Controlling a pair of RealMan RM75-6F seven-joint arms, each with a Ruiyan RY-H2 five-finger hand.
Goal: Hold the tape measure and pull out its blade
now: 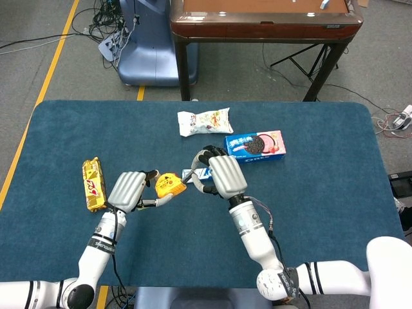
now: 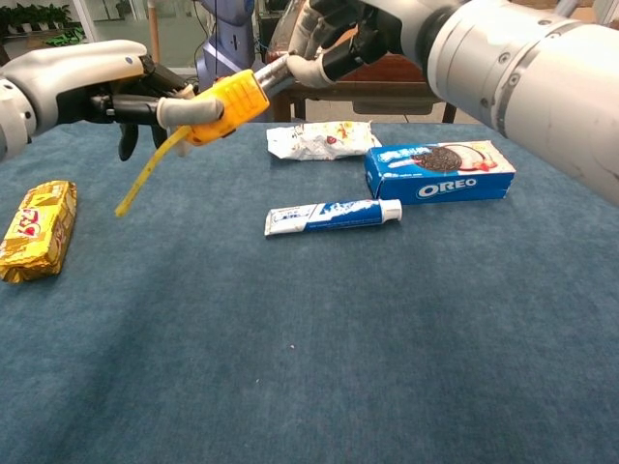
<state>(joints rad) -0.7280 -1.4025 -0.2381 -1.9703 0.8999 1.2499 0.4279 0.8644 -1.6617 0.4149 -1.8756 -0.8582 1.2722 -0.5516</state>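
Note:
My left hand [image 1: 127,191] [image 2: 104,83] holds the yellow tape measure [image 1: 169,185] [image 2: 227,102] above the blue table [image 1: 322,212], with its yellow wrist strap [image 2: 147,178] dangling down to the left. My right hand [image 1: 222,175] [image 2: 340,37] is just to the right of the case. Its fingertips [image 2: 293,69] are curled in and pinch the blade's tip at the case's right end. Only a very short piece of blade shows between case and fingers.
A toothpaste tube [image 2: 332,216] lies under the right hand, mostly hidden in the head view. An Oreo box [image 1: 255,145] [image 2: 440,170], a white snack packet [image 1: 205,121] and a yellow wafer bar [image 1: 94,184] also lie on the table. A brown table [image 1: 264,22] stands beyond.

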